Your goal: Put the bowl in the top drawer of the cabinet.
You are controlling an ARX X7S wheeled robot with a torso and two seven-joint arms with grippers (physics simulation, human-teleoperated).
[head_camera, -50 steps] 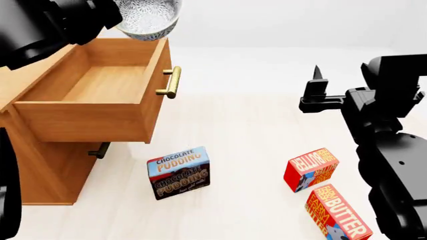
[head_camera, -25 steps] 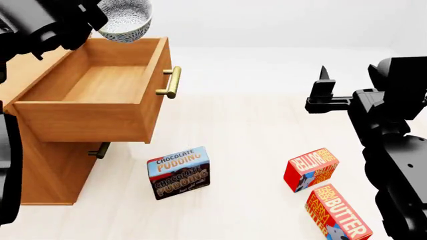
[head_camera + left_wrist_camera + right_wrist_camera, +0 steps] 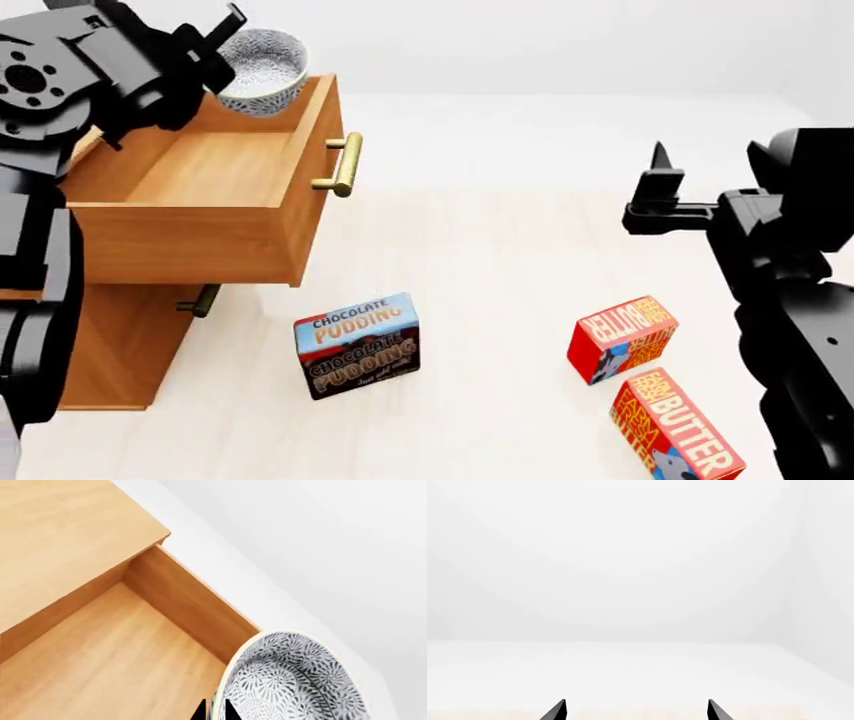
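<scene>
In the head view, the left gripper is clamping the rim of the bowl, holding it over the far corner of the top drawer, which is standing pulled out from the cabinet; the right gripper is hanging well apart from the drawer. In the left wrist view, the bowl is sitting tilted just beside the drawer's wall, pinched between both fingertips. In the right wrist view, the right gripper is showing its tips spread wide, gripping nothing.

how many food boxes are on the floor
3. The chocolate pudding box stands just in front of the cabinet. Two red butter boxes sit to the right: one upright, the other nearer the camera, close beside it. None looks hidden.
</scene>
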